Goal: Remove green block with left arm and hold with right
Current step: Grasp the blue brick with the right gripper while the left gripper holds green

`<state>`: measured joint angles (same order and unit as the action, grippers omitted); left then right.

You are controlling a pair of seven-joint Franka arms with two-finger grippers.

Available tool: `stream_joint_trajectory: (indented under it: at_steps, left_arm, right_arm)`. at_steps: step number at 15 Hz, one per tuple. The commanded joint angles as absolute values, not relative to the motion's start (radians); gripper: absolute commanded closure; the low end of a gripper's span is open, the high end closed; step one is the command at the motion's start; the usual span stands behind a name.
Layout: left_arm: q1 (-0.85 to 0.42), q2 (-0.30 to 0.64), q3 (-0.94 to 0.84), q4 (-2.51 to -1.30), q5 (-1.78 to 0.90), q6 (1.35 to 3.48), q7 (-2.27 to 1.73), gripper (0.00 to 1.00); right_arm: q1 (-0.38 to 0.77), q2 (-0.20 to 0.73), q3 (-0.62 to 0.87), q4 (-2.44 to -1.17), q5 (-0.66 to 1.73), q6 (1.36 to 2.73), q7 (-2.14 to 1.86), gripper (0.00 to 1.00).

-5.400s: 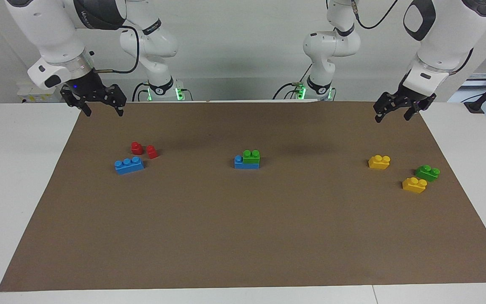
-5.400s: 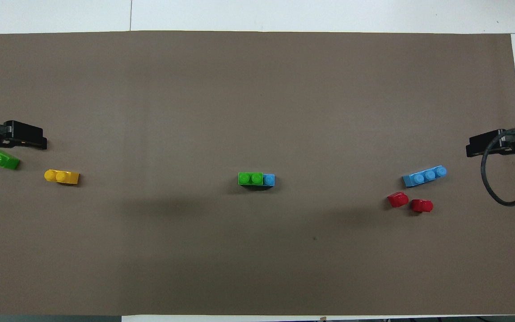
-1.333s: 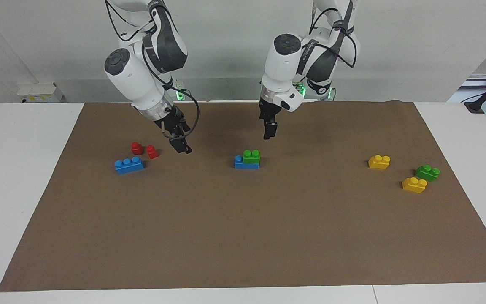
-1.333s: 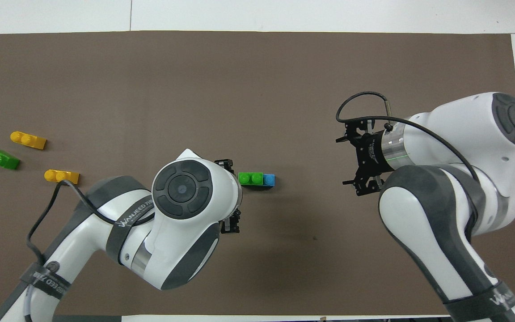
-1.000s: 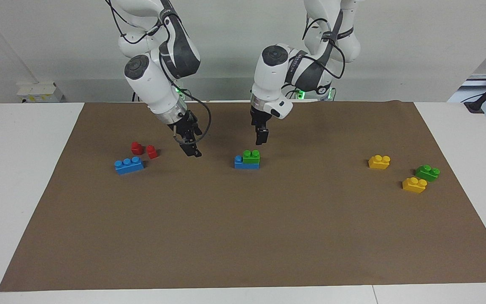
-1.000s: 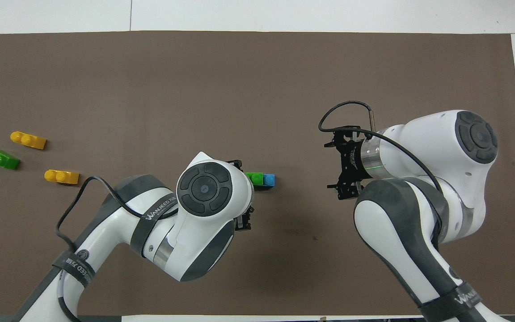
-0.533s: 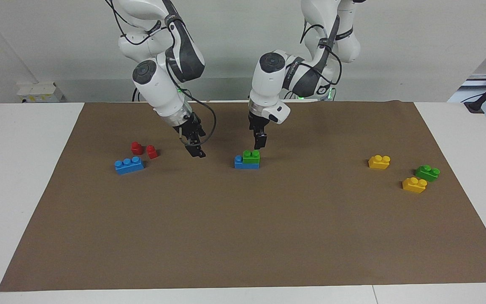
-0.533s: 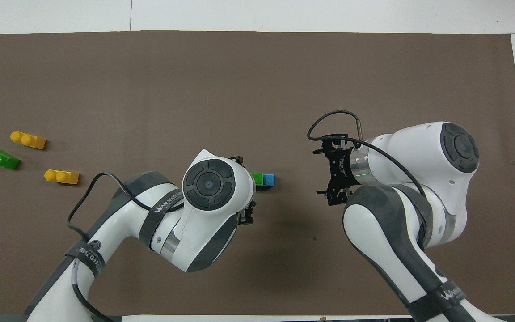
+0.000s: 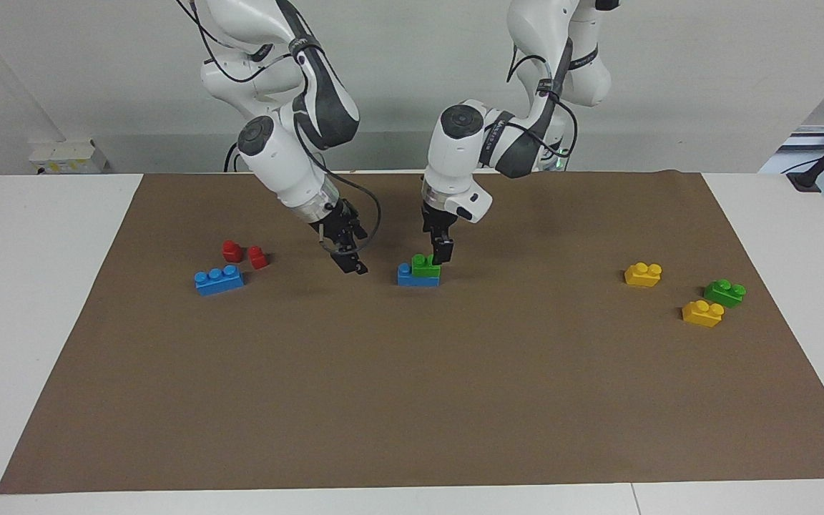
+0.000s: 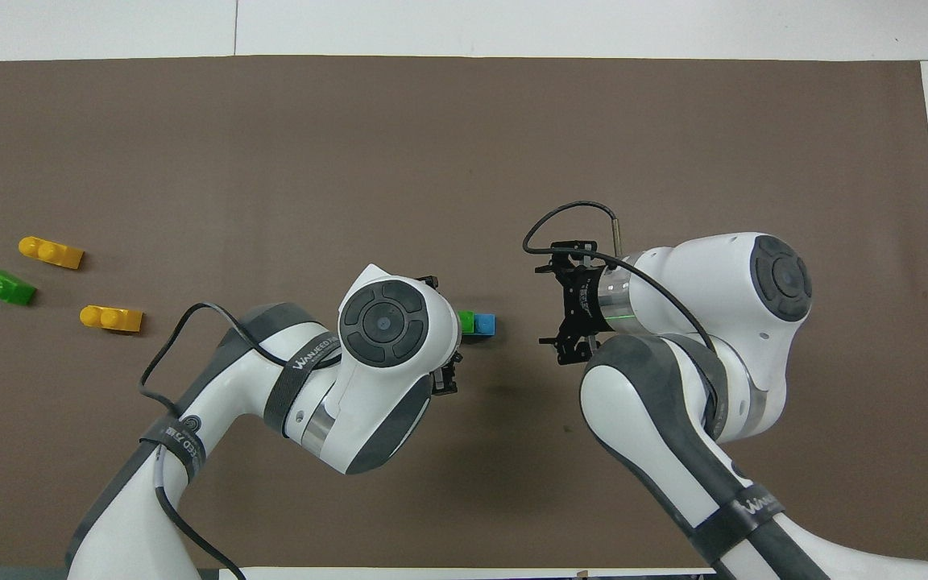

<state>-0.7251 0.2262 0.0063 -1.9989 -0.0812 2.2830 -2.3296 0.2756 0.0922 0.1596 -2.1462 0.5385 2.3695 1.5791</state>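
Facing view: the green block is being carried on top of a blue brick at the middle of the brown mat, seated toward the left arm's end of it, long axis running along the table. The left gripper is being held right at the block's end nearest the left arm, though whether it is touching the block cannot be told; its fingers are spread wide open. The right gripper is being kept low over the mat just beside the blue brick, toward the right arm's end; it is fully open. Compared with half a second earlier, both grippers are being brought lower and closer to the stack.
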Motion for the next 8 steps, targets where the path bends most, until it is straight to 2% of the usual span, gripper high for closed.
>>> stream_joint_trajectory:
  at_steps: [1, 8]
  left_arm:
    - [-0.729, 0.239, 0.012, -1.983, -0.058, 2.290, -2.342, 0.00]
    - [-0.738, 0.242, 0.012, -1.991, -0.058, 2.298, -2.344, 0.00]
  right_arm:
    - [0.296, 0.097, 0.158, -2.170, 0.572, 2.408, 1.529, 0.01]
    - [0.324, 0.153, 0.160, -2.168, 0.618, 2.433, 1.508, 0.01]
